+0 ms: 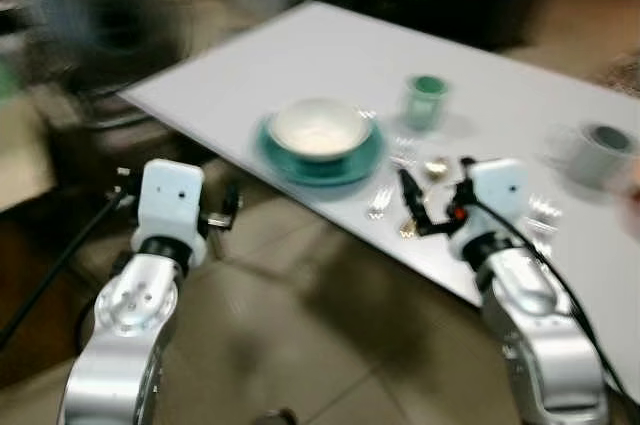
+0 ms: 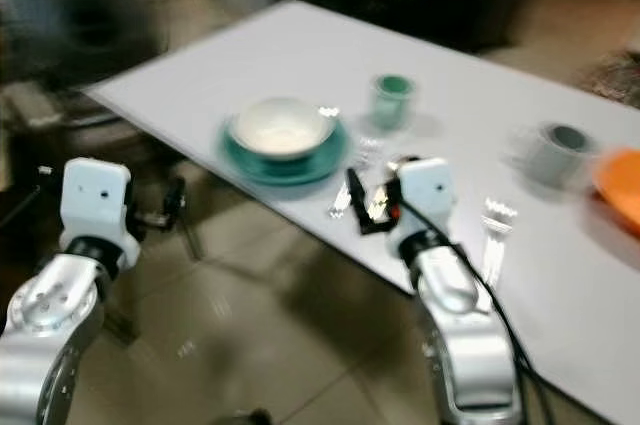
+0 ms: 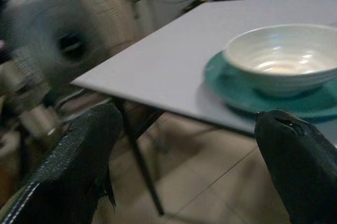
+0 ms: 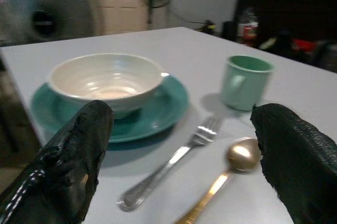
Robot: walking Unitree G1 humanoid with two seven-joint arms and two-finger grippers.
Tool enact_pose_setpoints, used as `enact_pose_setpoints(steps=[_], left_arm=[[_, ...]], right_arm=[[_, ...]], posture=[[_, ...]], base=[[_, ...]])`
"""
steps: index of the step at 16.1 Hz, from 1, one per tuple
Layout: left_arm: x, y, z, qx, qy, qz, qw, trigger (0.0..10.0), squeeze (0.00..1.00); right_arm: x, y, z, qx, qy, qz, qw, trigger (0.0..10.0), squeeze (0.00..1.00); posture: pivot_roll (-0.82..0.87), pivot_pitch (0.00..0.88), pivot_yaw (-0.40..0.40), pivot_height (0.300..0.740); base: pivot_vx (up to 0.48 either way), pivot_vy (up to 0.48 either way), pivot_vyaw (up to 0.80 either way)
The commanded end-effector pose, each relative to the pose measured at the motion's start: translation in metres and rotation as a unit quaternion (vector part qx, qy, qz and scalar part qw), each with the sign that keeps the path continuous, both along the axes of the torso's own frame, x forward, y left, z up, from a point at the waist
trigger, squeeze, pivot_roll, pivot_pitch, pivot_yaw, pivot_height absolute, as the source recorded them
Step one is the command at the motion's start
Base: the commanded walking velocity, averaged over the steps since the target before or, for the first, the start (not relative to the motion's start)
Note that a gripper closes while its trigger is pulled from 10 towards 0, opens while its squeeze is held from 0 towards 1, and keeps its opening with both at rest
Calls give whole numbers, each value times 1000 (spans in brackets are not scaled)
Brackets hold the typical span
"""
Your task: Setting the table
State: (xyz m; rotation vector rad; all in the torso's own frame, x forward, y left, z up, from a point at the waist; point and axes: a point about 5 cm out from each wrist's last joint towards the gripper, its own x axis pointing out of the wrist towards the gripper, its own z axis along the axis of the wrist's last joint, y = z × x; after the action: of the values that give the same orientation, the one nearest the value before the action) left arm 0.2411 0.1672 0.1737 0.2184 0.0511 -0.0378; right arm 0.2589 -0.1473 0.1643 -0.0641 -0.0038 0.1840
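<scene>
Presently, right pincer (image 4: 179, 145), fingers apart, hovers mid-frame over fork (image 4: 174, 163) and spoon (image 4: 231, 168) on tabletop (image 1: 330, 55); held level; left pincer (image 3: 184, 155) likewise apart.

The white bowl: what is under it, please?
The white bowl sits on a teal plate, which rests on the white table. The plate's centre is covered by the bowl, so it cannot be seen.
</scene>
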Motion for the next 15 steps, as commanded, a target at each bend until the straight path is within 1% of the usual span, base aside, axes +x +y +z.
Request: enact_pose_setpoints(steps=[1, 3, 4, 6, 7, 8, 9, 11, 12, 13, 14, 15], left_arm=[[0, -3, 3, -9, -7, -9, 1000, 10000, 0], [-3, -3, 2, -12, -5, -11, 1000, 10000, 0], [-1, -1, 0, -2, -2, -11, 1000, 10000, 0], [0, 1, -1, -1, -2, -8, 1000, 10000, 0], [3, 1, 0, -3, -5, -9, 1000, 10000, 0], [4, 0, 1, -3, -7, -11, 1000, 10000, 0], [5, 0, 1, -3, -7, -13, 1000, 10000, 0], [4, 0, 0, -2, -5, -15, 1000, 10000, 0], [3, 0, -1, -1, -3, -16, 1000, 10000, 0], [2, 0, -1, -2, -2, -17, 1000, 10000, 0], [1, 0, -2, 2, 0, -18, 1000, 10000, 0], [1, 1, -4, 5, 3, -19, 1000, 10000, 0]], right_arm=[[-2, -2, -1, 10, 5, 1, 1000, 10000, 1000], [1, -1, -1, 11, 7, 9, 1000, 10000, 1000], [1, -1, -4, 21, 12, 1, 1000, 10000, 1000], [1, -1, -8, 39, 20, -10, 999, 10000, 1000], [1, -2, -9, 54, 22, -24, 998, 10000, 1000], [1, -2, -10, 71, 27, -30, 997, 10000, 1000], [1, -2, -11, 70, 29, -28, 997, 10000, 1000], [1, -1, -13, 82, 37, -29, 996, 10000, 902], [1, -1, -13, 83, 41, -30, 995, 10000, 376], [2, -1, -13, 76, 41, -29, 996, 10000, 376], [2, 0, -15, 76, 51, -21, 996, 10000, 0], [2, -1, -18, 82, 60, -23, 995, 10000, 0]], posture=[[-85, 50, -3, 740], [-87, 42, -14, 740], [-82, 30, -15, 740], [-84, 16, -11, 740], [-85, 13, -9, 740], [-81, 8, -8, 740], [-80, 5, -7, 740], [-79, 6, -8, 740], [-79, 5, -9, 740], [-79, 5, -9, 740], [-74, 6, -13, 740], [-74, 6, -13, 740]], base=[[0, 0, 800], [0, 0, 800], [0, 0, 800], [0, 0, 800], [0, 0, 0], [0, 289, 0], [0, 289, 0], [0, 292, 0], [0, 296, 0], [0, 292, 0], [0, 307, 0], [0, 319, 0]])
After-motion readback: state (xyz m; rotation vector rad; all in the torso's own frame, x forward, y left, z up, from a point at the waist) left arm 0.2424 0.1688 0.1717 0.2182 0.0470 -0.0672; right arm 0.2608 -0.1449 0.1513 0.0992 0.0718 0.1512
